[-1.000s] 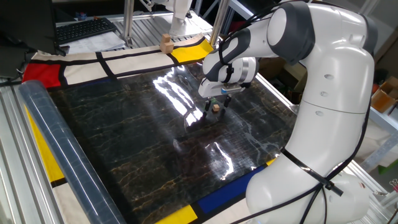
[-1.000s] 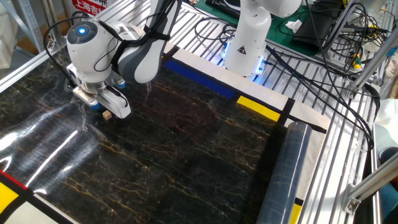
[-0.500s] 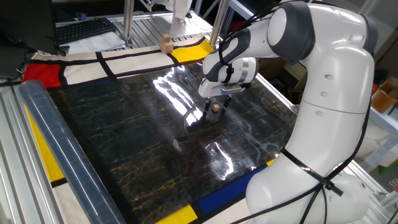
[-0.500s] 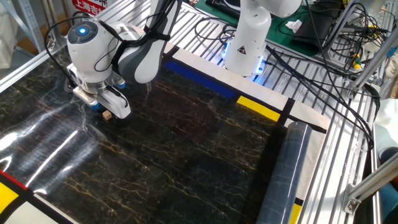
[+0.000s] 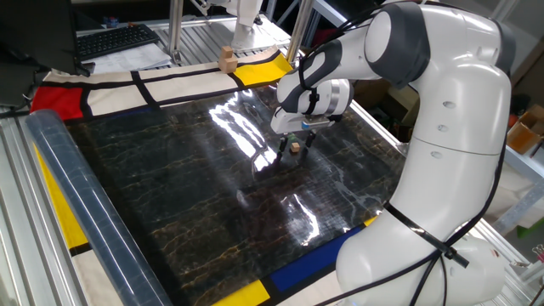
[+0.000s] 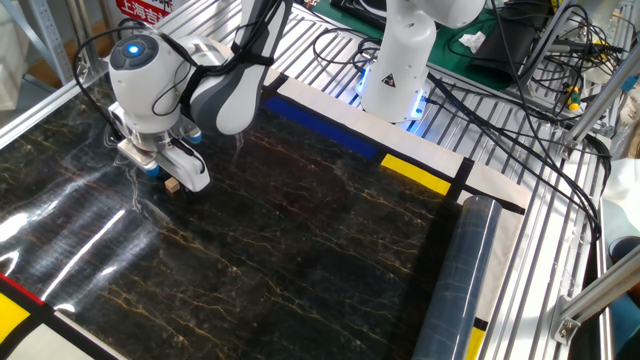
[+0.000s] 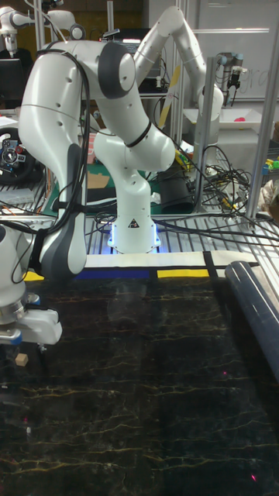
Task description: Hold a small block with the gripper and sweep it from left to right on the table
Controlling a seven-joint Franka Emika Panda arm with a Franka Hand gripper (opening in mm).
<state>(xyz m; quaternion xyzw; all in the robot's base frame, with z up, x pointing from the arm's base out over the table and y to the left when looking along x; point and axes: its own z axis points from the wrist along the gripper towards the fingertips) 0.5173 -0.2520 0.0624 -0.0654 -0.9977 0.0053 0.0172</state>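
My pincer (image 5: 294,146) points down at the table (image 5: 187,195), fingers wide open around the small block (image 5: 294,147), which sits at the table surface between them. In the other fixed view my wrist hides most of the pincer (image 6: 170,180); most of the small tan block (image 6: 172,184) shows. In the tall fixed view the small block (image 7: 22,360) shows low on the left, fingers hard to make out. A larger wooden block (image 5: 227,58) stands on the far border. A rolled clear sheet (image 5: 76,195) lies along the table edge.
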